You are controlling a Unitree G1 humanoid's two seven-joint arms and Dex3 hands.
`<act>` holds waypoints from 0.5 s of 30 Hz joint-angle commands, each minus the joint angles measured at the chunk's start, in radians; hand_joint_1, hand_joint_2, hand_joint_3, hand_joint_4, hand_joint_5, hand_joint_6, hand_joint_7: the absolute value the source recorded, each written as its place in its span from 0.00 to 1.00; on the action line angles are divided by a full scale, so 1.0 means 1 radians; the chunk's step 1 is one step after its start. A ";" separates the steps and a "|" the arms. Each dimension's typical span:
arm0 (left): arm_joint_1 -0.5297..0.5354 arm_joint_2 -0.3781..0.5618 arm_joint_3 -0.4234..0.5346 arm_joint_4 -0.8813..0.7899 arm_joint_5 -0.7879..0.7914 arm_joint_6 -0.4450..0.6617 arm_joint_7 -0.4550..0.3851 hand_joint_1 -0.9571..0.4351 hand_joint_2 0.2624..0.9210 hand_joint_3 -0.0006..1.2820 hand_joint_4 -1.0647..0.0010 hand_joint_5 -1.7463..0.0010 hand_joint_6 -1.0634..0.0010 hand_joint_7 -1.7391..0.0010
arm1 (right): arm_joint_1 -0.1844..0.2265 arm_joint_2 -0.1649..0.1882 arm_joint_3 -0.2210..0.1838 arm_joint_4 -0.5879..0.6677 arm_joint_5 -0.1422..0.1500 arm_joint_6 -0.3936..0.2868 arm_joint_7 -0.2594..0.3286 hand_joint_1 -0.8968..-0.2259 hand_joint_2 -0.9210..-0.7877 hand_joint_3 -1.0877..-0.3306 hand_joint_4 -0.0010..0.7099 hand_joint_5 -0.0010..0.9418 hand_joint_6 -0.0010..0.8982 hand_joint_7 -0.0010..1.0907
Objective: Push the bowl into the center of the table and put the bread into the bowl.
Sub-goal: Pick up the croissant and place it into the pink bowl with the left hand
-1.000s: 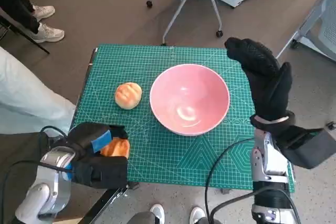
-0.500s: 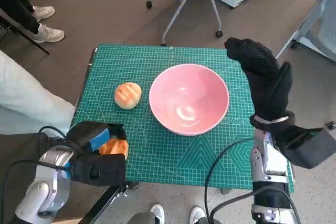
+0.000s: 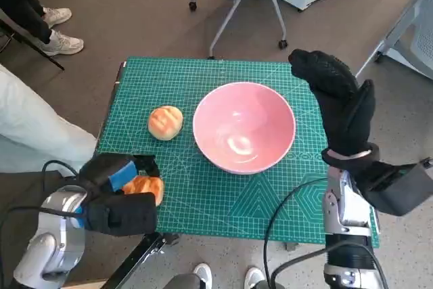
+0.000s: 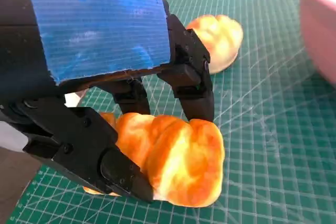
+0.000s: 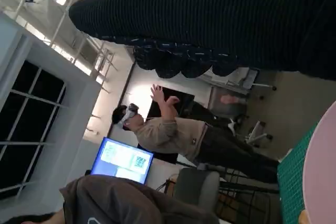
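The left hand is sitting at the near left corner of the table, and its black fingers are closing around an orange bread, which is lying on the green mat right at the table's near edge. In the left wrist view the fingers are touching the bread from both sides, so the hand is gripping it, but the bread is resting on the mat and is not lifted. A second bread, paler and round, is lying on the mat farther from the robot, just beside the left side of the bowl but not touching it. The pink bowl is standing upright about in the middle of the table, and nothing is lying inside it. The right hand in the black glove is standing upright at the right side of the bowl, with its fingers stretched out and holding nothing; it is not touching the bowl's rim. A person is standing in the room in the right wrist view, with one hand raised.
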 commanded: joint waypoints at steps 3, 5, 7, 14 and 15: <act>-0.075 -0.007 0.032 -0.088 -0.027 0.033 -0.048 0.69 0.92 0.08 0.25 0.39 0.38 0.35 | 0.022 0.003 -0.005 0.016 0.007 0.011 0.012 0.34 0.00 0.41 0.32 0.00 0.11 0.57; -0.103 -0.010 0.037 -0.110 -0.033 0.042 -0.061 0.69 0.92 0.08 0.25 0.39 0.37 0.36 | 0.020 0.002 -0.006 0.020 0.007 0.009 0.013 0.34 0.00 0.41 0.32 0.00 0.11 0.57; -0.137 -0.015 0.039 -0.133 -0.038 0.051 -0.073 0.69 0.92 0.08 0.25 0.39 0.37 0.36 | 0.018 0.002 -0.007 0.024 0.007 0.009 0.014 0.34 0.00 0.41 0.32 0.00 0.11 0.57; -0.286 -0.045 0.017 -0.175 -0.032 0.074 -0.092 0.69 0.92 0.06 0.22 0.42 0.35 0.37 | 0.011 0.001 -0.012 0.040 0.010 0.001 0.021 0.34 0.00 0.41 0.32 0.00 0.11 0.57; -0.311 -0.052 0.010 -0.174 -0.028 0.071 -0.089 0.69 0.93 0.05 0.20 0.42 0.35 0.38 | 0.010 0.002 -0.013 0.042 0.010 0.000 0.022 0.34 0.00 0.41 0.32 0.00 0.11 0.57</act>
